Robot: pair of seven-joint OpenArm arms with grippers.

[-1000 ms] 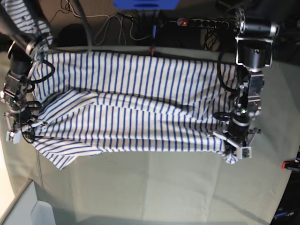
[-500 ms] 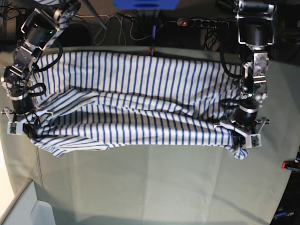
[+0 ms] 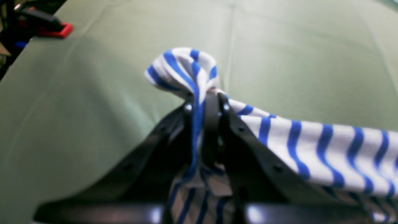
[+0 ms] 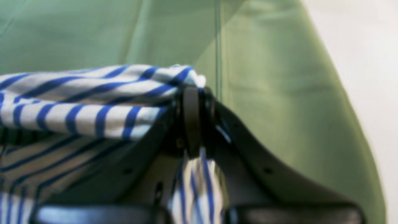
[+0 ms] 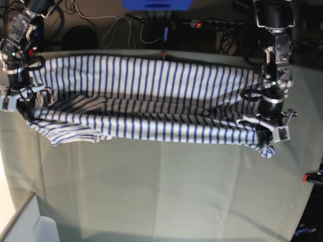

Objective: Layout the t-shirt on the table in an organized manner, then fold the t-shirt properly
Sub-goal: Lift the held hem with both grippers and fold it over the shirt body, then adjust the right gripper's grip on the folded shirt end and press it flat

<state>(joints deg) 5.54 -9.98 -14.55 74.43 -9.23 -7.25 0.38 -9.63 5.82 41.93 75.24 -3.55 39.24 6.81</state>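
My left gripper [image 5: 268, 137], at 3 o'clock in the base view, has its jaws pinched tight on a bunched corner of the t-shirt [image 5: 151, 101]; the wrist view shows a striped tuft [image 3: 183, 73] poking out past the fingertips. My right gripper [image 5: 22, 108], at 9 o'clock, clamps the opposite end in the same way [image 4: 191, 102]. The shirt stretches between both grips across the far half of the table [image 5: 166, 196]. A red clamp [image 5: 313, 177] sits at the table's 3 o'clock edge.
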